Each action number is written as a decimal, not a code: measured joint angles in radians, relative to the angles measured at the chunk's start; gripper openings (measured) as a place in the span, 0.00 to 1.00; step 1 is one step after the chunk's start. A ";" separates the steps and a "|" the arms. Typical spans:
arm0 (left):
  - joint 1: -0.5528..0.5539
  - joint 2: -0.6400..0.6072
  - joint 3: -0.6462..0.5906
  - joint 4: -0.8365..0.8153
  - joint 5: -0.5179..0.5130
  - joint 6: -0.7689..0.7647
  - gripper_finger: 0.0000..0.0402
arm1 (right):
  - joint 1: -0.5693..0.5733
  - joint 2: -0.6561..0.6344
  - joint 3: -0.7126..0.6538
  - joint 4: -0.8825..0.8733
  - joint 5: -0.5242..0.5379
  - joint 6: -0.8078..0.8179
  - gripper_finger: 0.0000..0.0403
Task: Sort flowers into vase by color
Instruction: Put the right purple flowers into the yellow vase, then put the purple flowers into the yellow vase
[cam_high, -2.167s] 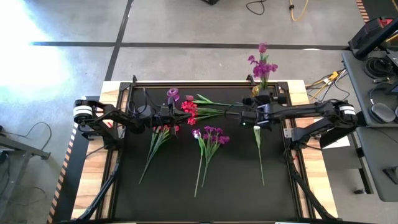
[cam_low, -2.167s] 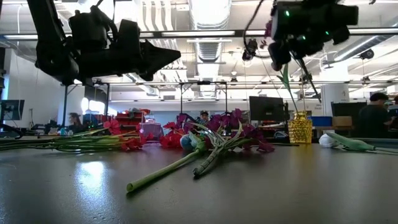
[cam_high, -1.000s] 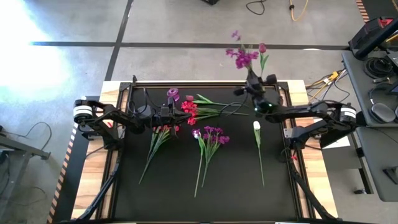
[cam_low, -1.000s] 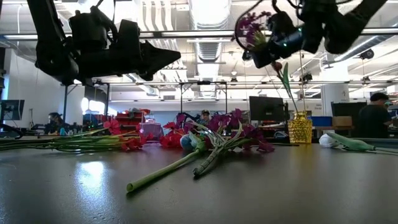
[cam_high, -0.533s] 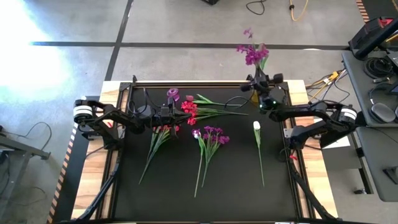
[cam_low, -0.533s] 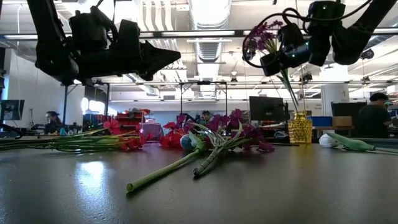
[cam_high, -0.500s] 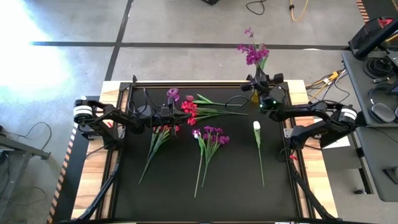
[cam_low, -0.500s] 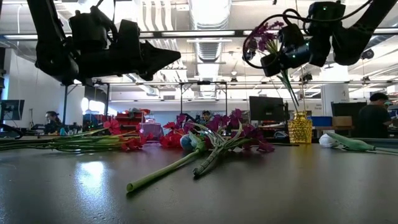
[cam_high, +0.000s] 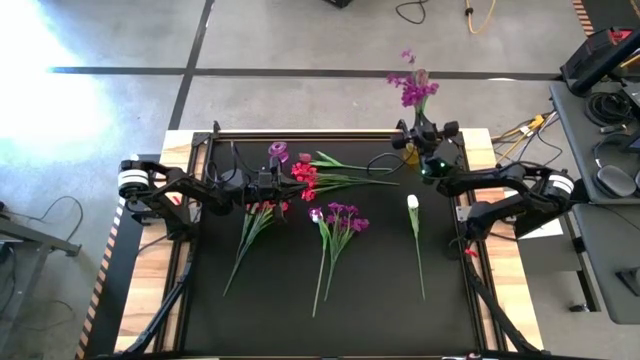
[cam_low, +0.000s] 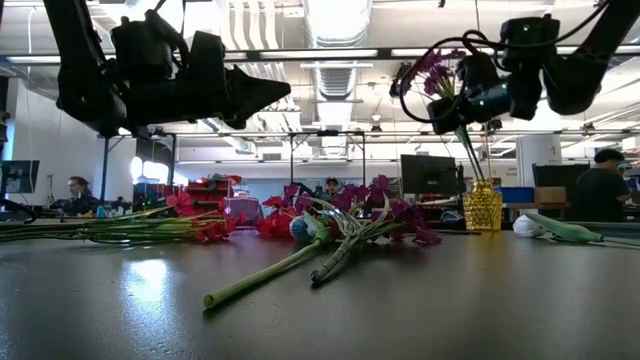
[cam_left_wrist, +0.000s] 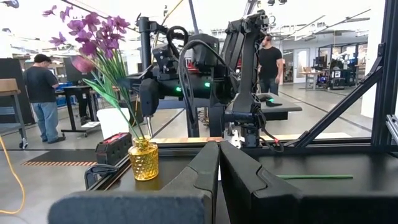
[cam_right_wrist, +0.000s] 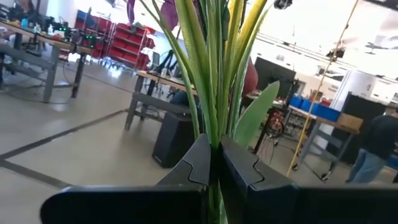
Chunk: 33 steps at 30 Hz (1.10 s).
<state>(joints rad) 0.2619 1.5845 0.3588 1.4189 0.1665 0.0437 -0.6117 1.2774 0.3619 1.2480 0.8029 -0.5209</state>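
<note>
My right gripper is shut on a purple-bloomed flower and holds it upright over the gold vase at the table's far right. The vase also holds a pink tulip bud. My left gripper is shut and empty above the red flowers at the far left. A purple bunch and a white-budded flower lie flat on the black mat. My right gripper pinches the flower's green stems between its two fingers, below the blooms. The fingers come about level from the near side and lie across the stems. The flower stands nearly upright, blooms up, its lower ends reaching the vase's mouth.
Green stems lie under my left arm. A small purple vase stands at the far left. People and workbenches show beyond the table. Bare black mat lies toward the near edge.
My right gripper has carried the purple flower toward the table's far edge, to above the gold vase. The blooms have moved with it, and the flower now stands more upright.
</note>
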 joint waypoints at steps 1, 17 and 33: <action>0.000 0.000 0.000 0.000 0.000 0.000 0.00 | 0.000 0.000 -0.004 0.000 0.000 0.006 0.03; 0.000 0.000 0.000 0.000 0.000 0.000 0.00 | -0.002 0.000 -0.024 -0.160 0.119 0.187 0.15; 0.000 0.000 0.000 -0.006 0.000 0.000 0.00 | 0.145 0.000 -0.021 -0.265 0.308 0.276 0.46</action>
<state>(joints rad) 0.2618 1.5845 0.3588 1.4132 0.1665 0.0437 -0.4663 1.2774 0.3412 0.9828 1.1113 -0.2447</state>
